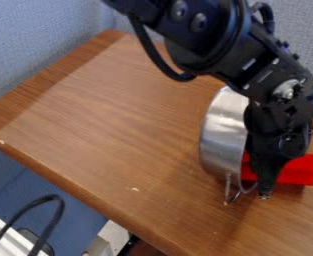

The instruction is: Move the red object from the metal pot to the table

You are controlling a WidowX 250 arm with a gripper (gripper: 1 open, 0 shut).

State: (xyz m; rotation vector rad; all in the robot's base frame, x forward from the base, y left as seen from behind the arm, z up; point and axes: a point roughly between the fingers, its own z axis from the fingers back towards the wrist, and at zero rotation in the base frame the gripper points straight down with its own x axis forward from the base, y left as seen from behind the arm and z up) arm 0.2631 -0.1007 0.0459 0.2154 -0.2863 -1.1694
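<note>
Camera view: the black gripper (263,178) reaches down over the right part of the table (105,115), its fingers clenched on the red object (299,171). That bright block shows on both sides of the dark fingers, low over the wood or resting on it (the contact underneath is hidden), with its larger visible part on the right. Just left of the gripper, the metal pot (223,135) is tipped over, its mouth turned toward the right and mostly covered by the gripper. A wire handle (230,190) hangs at its near end, close to the fingertips. The arm (206,25) comes in from the far edge of the scene, with a black cable (151,50) looping along its left side. Gray-blue panels (39,45) stand beyond the wood, and another dark cable (52,215) curves at the near left (past the table's edge, over something white (1,238)).
</note>
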